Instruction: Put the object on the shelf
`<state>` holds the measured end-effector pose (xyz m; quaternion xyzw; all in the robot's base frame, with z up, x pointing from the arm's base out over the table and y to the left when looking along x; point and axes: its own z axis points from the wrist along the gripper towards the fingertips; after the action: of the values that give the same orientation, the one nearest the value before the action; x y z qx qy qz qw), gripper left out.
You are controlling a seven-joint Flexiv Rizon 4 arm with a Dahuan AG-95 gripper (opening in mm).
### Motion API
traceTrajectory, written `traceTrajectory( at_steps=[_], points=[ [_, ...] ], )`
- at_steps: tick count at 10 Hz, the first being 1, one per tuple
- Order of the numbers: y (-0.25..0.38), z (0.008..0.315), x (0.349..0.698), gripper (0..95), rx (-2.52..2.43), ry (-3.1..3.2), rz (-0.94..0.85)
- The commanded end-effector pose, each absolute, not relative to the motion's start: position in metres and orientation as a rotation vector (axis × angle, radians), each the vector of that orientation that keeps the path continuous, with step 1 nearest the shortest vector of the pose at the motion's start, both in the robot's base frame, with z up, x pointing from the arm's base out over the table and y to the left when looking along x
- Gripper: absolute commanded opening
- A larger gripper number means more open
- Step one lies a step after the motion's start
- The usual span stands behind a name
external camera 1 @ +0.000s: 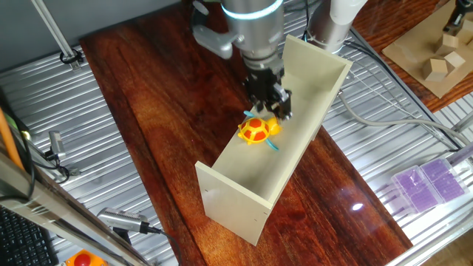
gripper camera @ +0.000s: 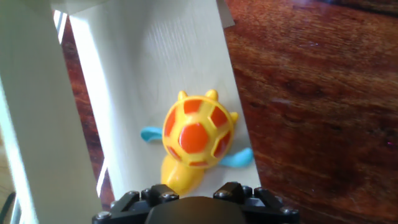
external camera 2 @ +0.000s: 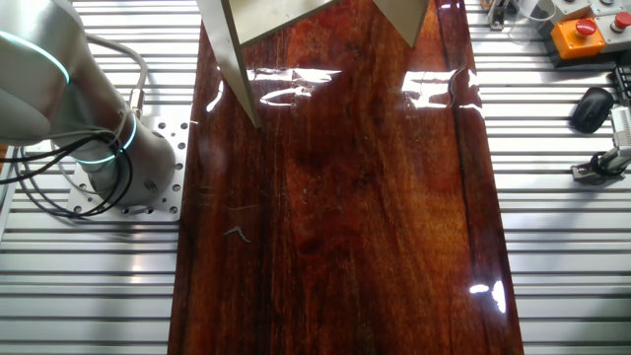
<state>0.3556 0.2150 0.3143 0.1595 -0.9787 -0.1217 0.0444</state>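
Note:
The yellow toy turtle with its orange-red shell and light-blue flippers lies inside the long cream-white shelf, on the trough's floor near its middle. My gripper hovers right above the turtle's head. In the hand view the turtle rests on the shelf board, its head pointing toward my gripper. The fingers stand apart on either side of the head without pinching it. In the other fixed view only the shelf's lower edges show at the top; the turtle is hidden there.
The shelf lies diagonally on a dark wooden tabletop. A brown cardboard tray with pale wooden blocks stands at the back right. A purple box sits at the right. The arm's base is bolted beside the wood.

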Motion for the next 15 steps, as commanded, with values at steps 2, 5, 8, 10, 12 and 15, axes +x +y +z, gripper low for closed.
traceTrajectory(
  at_steps=[2, 5, 8, 10, 12, 15],
  points=[
    [0.203, 0.326, 0.357, 57.0, 0.5, -2.968, -0.367],
    [0.164, 0.318, 0.367, 0.0, 0.56, -2.931, -0.339],
    [0.156, 0.314, 0.371, 0.0, 0.625, -2.898, -0.308],
    [0.156, 0.314, 0.371, 0.0, 0.606, -2.903, -0.282],
    [0.156, 0.314, 0.371, 0.0, 0.552, -2.917, -0.22],
    [0.156, 0.314, 0.371, 0.0, 0.567, -2.925, -0.211]
  ],
)
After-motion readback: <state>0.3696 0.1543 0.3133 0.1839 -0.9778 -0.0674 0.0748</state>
